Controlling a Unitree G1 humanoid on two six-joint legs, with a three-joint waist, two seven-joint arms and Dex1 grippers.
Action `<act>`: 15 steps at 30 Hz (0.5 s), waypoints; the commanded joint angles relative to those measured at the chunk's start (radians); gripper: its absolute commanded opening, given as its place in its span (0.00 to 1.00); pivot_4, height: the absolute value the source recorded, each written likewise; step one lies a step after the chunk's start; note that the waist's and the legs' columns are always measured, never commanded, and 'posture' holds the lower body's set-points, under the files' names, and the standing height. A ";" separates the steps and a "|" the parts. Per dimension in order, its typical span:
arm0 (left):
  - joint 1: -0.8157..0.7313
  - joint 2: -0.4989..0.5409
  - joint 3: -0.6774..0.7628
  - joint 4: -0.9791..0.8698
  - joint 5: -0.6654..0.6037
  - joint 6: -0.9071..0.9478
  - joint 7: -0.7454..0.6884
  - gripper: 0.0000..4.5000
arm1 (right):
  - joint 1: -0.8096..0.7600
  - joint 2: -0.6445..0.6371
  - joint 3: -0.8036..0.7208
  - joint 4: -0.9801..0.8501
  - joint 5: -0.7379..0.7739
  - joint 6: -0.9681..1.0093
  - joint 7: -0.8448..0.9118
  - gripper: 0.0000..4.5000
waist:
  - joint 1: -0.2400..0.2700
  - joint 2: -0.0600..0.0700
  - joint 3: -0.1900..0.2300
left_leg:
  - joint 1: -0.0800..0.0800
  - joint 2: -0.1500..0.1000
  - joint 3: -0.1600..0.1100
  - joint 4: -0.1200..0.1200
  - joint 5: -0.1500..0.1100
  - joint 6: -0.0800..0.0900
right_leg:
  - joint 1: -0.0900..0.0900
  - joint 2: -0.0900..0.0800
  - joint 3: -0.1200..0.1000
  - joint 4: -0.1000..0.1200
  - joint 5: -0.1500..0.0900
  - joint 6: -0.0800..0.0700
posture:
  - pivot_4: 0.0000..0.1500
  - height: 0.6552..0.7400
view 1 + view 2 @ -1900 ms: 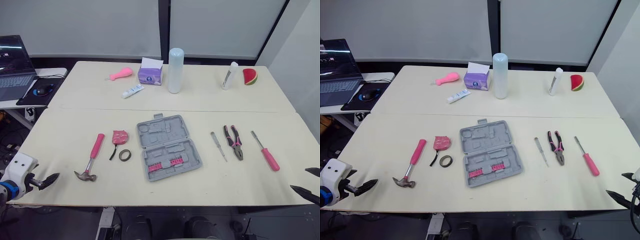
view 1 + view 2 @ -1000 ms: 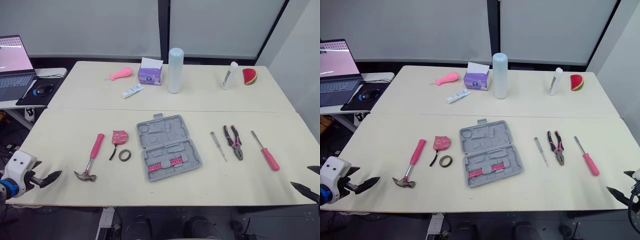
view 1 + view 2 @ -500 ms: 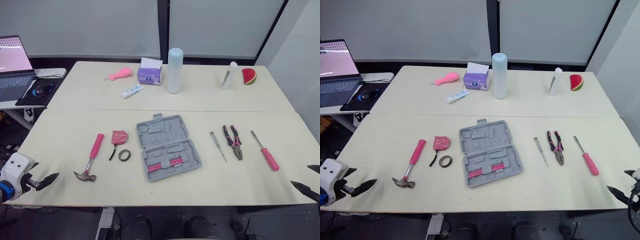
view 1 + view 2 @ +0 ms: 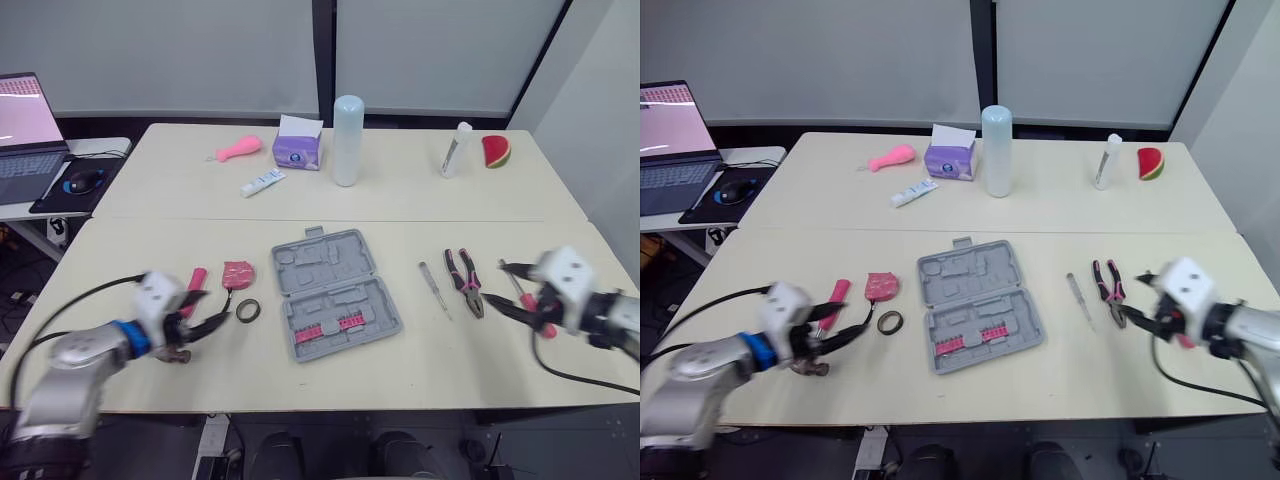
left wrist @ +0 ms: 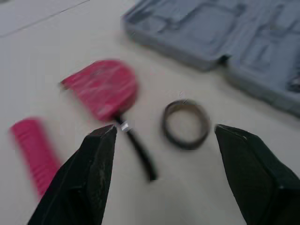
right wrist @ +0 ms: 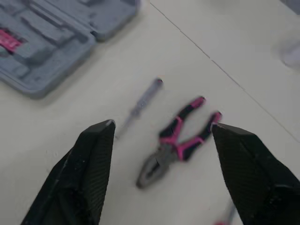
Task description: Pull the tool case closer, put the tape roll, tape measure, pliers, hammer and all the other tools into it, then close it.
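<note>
Left hand (image 4: 208,312): released, tape roll (image 4: 249,310) just ahead.
Right hand (image 4: 497,284): released, pliers (image 4: 468,283) just ahead.
Tool case (image 4: 335,292): open, between both hands, not yet pulled in.
Next: case rim to be gripped and dragged.

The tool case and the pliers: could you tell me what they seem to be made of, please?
The tool case looks like matte grey moulded plastic, judging by its shaped recesses. The pliers seem to be dull grey metal at the head, with pink and black grips, probably plastic or rubber.
</note>
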 commanded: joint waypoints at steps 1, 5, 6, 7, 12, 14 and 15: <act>-0.062 -0.011 -0.080 -0.019 0.068 0.033 0.032 0.53 | -0.123 0.037 0.144 0.054 -0.090 0.053 -0.056 0.53 | 0.000 0.000 0.000 | -0.001 0.000 0.000 0.000 0.000 0.000 | -0.001 0.001 0.000 0.000 0.000 0.000 | 1.00 0.62; -0.140 -0.047 -0.164 0.025 0.139 0.048 0.067 0.24 | -0.279 0.130 0.277 0.175 -0.163 0.101 -0.106 0.34 | 0.000 0.000 0.000 | -0.003 0.001 0.001 0.000 0.000 0.000 | -0.004 0.002 0.001 0.000 0.000 0.000 | 1.00 0.62; -0.151 -0.048 -0.178 0.039 0.156 0.043 0.067 0.18 | -0.313 0.153 0.300 0.208 -0.178 0.107 -0.115 0.30 | 0.000 0.000 0.000 | -0.003 0.001 0.001 0.000 0.000 0.000 | -0.005 0.001 0.001 0.000 0.000 0.000 | 1.00 0.62; -0.162 -0.053 -0.187 0.053 0.166 0.039 0.072 0.10 | -0.344 0.172 0.320 0.240 -0.191 0.109 -0.123 0.25 | -0.002 0.000 0.000 | -0.004 0.001 0.002 0.000 0.000 0.000 | -0.007 0.001 0.001 0.000 0.000 0.000 | 1.00 0.62; -0.206 -0.070 -0.227 0.098 0.205 0.058 0.080 0.00 | -0.469 0.247 0.398 0.426 -0.247 0.094 -0.130 0.07 | -0.003 0.001 0.000 | -0.010 0.002 0.002 0.000 0.000 0.000 | -0.015 -0.001 0.000 0.005 0.000 -0.001 | 1.00 0.62; -0.216 -0.077 -0.243 0.107 0.215 0.068 0.078 0.00 | -0.507 0.273 0.419 0.501 -0.261 0.069 -0.128 0.01 | -0.003 0.001 0.000 | -0.012 0.002 0.001 0.003 0.000 0.000 | -0.018 -0.001 0.000 0.008 0.000 -0.001 | 1.00 0.62; -0.222 -0.082 -0.249 0.111 0.218 0.073 0.077 0.00 | -0.523 0.287 0.428 0.535 -0.268 0.056 -0.125 0.01 | -0.004 0.001 0.000 | -0.012 0.002 0.001 0.003 0.000 0.000 | -0.018 -0.001 0.000 0.009 0.000 -0.001 | 1.00 0.62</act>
